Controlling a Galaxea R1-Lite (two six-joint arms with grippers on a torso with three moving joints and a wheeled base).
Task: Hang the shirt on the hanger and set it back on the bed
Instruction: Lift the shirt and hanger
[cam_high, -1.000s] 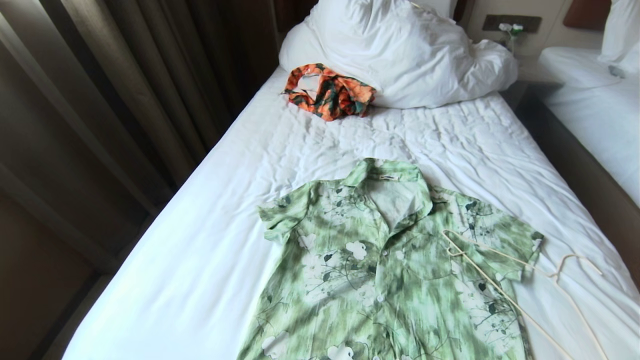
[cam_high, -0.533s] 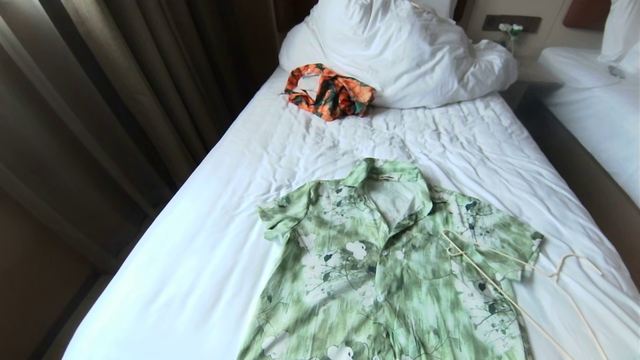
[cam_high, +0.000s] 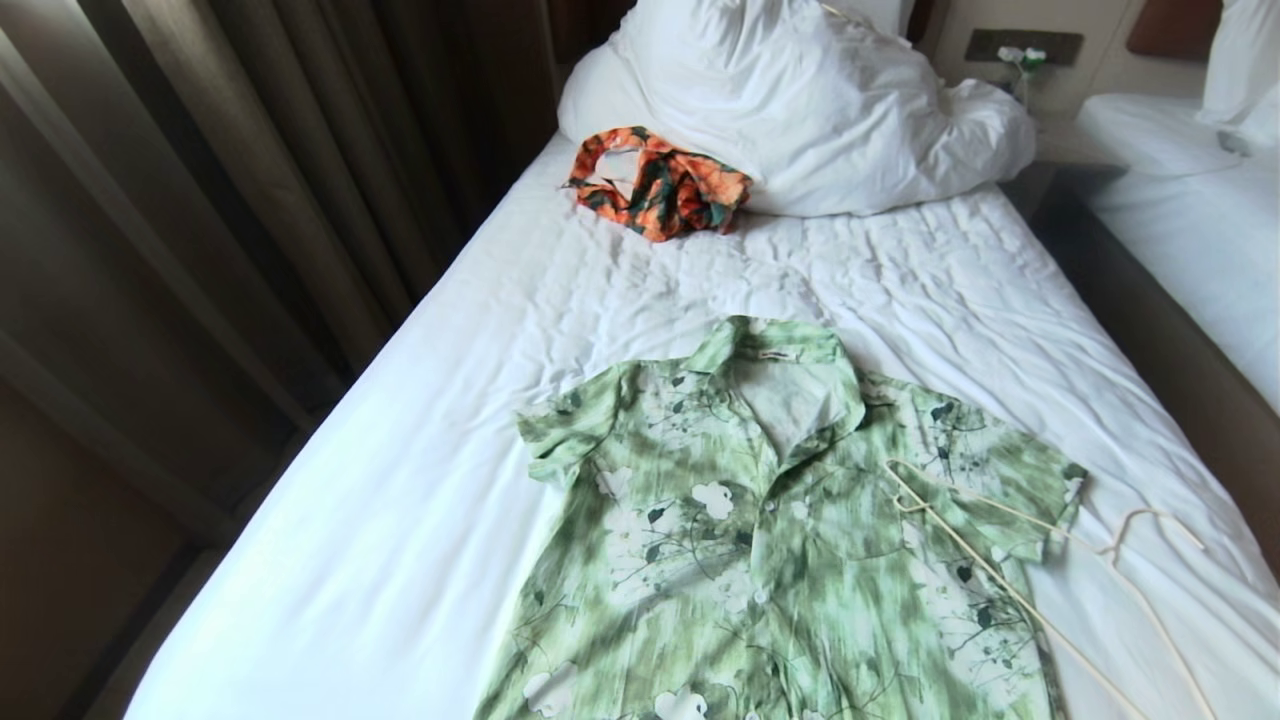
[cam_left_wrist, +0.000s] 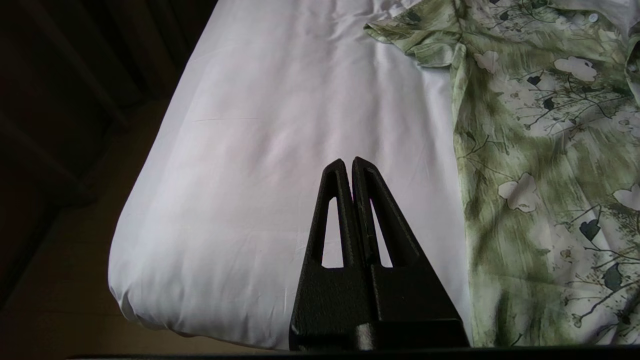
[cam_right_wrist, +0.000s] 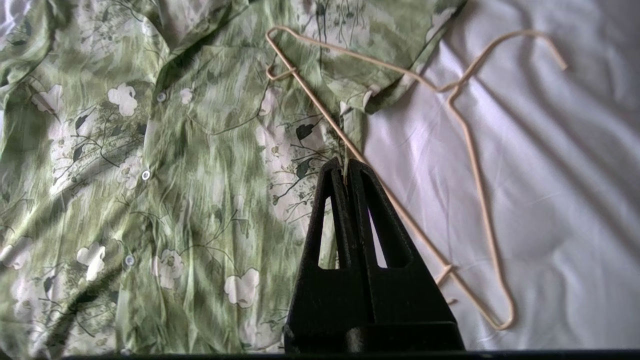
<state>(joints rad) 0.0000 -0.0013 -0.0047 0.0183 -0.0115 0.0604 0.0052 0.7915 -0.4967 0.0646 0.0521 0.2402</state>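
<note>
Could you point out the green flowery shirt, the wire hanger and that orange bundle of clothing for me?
shirt (cam_high: 760, 540): head view, on the chest by the buttons.
hanger (cam_right_wrist: 470, 150): right wrist view, on the wire arm lying on the white sheet.
orange garment (cam_high: 665, 185): head view, on the middle of the crumpled bundle.

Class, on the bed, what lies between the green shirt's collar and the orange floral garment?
Only bare, wrinkled white sheet separates the shirt from the orange garment, seen in the head view.

On the bed (cam_high: 420, 480): one green shirt (cam_high: 760, 540) near the foot edge, one hanger (cam_high: 1010, 590) at the right edge, one orange garment (cam_high: 660, 190) and one white duvet heap (cam_high: 800, 110) at the head end. Beyond the right edge, one second bed (cam_high: 1190, 220). Two grippers: left gripper (cam_left_wrist: 348, 165), right gripper (cam_right_wrist: 346, 167).
</note>
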